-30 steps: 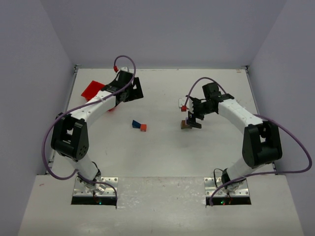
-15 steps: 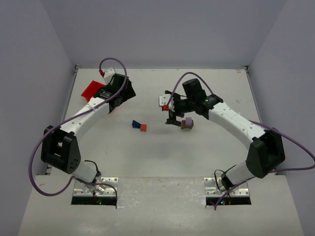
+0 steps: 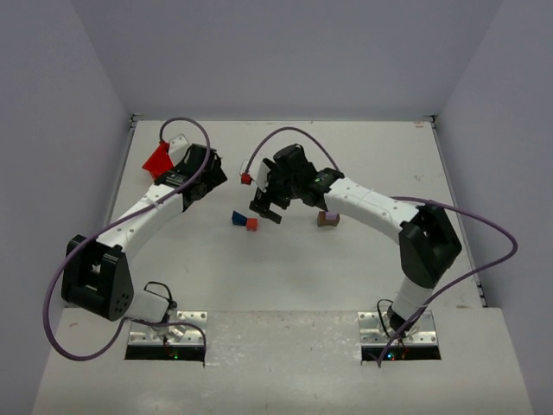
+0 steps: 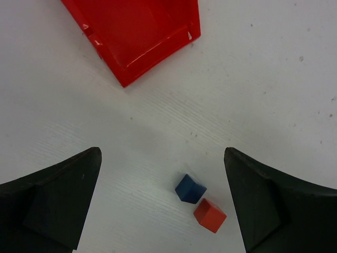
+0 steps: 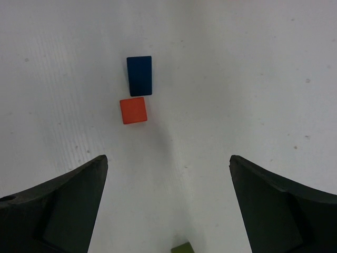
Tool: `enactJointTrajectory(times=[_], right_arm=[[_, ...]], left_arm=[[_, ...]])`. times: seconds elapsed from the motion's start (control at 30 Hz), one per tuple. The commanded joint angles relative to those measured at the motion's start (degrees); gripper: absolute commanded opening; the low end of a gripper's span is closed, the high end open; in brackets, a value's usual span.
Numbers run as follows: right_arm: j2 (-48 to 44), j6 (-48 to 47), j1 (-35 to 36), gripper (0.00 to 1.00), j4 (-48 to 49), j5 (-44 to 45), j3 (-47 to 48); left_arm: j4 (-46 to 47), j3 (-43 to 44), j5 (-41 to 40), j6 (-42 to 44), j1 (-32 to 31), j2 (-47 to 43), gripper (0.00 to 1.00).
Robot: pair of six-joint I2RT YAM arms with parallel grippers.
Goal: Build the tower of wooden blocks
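A dark blue wedge [image 3: 238,218] and an orange-red block [image 3: 251,224] lie touching at the table's middle. A lilac block sits on a brown block [image 3: 327,219] further right. My right gripper [image 3: 266,210] is open and empty, hovering just right of the orange-red block. Its wrist view shows the blue wedge [image 5: 139,75] and the orange-red block [image 5: 132,110] ahead of the open right gripper [image 5: 168,205]. My left gripper [image 3: 211,177] is open and empty, up and left of the pair. Its wrist view shows the blue wedge [image 4: 190,188] and the orange-red block [image 4: 209,215] between the spread fingers of the left gripper [image 4: 163,203].
A red plastic bin [image 3: 158,158] lies at the back left, and its rim fills the top of the left wrist view [image 4: 142,37]. A small olive-coloured piece [image 5: 181,247] shows at the bottom edge of the right wrist view. Walls enclose the table on three sides.
My right gripper has left the lilac block on the brown one and moved left to the blue and orange-red blocks. My left arm has shifted slightly left and nearer.
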Motion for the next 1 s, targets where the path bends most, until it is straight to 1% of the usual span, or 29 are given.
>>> enactJointTrajectory(times=[0.0,0.23,0.37,0.5,0.63,0.73,0.83,0.9,0.93,0.97], right_arm=[[3.42,6.21,1.83,0.99,1.95,4.73,2.4],[10.28,9.53,2.59,0.99,4.16,-1.06,3.74],[13.17,10.86,3.49,0.99,6.1,-1.47,4.88],[15.55,10.95,4.19,0.99,8.1,0.54,5.45],[18.19,10.94,4.38,0.95,9.24,0.93,6.22],[19.6,10.32,4.89,0.92,9.69,1.08,6.57],[20.36,9.53,5.59,0.85,10.48,2.45,6.57],[20.52,9.34,5.84,0.78,10.9,2.76,6.56],[20.59,9.33,5.84,0.76,11.09,2.7,6.5],[20.72,9.33,5.84,0.71,11.14,2.64,6.52]], left_arm=[[2.4,-2.74,-0.89,-1.79,2.69,-3.38,1.0],[5.81,-6.08,-0.42,-2.04,3.29,-4.24,1.0],[6.69,-6.39,-0.03,-1.53,3.29,-4.07,1.0],[7.14,-6.71,0.29,-1.3,3.26,-4.07,1.0],[7.76,-7.06,0.32,-1.17,3.29,-4.07,1.0],[7.9,-7.09,0.32,-1.09,3.29,-3.98,1.0],[8.12,-7.11,0.69,-0.85,3.29,-3.92,1.0],[8.51,-7.26,1.12,-0.54,3.29,-3.81,1.0],[8.64,-7.19,1.18,-0.41,3.29,-3.81,1.0],[8.66,-7.18,1.28,-0.27,3.29,-3.73,1.0]])
